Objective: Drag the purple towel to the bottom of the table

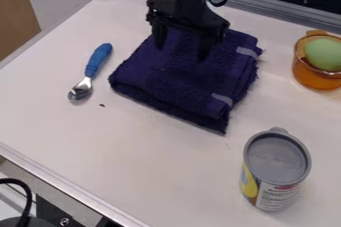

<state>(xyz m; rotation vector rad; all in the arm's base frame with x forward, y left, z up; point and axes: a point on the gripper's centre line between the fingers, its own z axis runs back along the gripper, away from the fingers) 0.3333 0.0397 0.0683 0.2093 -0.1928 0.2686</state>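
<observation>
The purple towel lies folded on the pale desk, in the upper middle part of the view, well apart from the desk's bottom edge. Two light tabs show along its right side, and one corner points toward the bottom of the view. The black gripper hangs over the towel's upper part, its two fingers spread wide apart with nothing clamped between them. Whether the fingertips touch the cloth, one cannot tell.

Left of the towel, and apart from it, a spoon lies at a slant, its blue handle toward the top and its metal bowl toward the lower left. At the right edge of the view stands a transparent orange cup with a green, rounded object in it. Nearer the bottom right, a can with a grey lid stands upright.
</observation>
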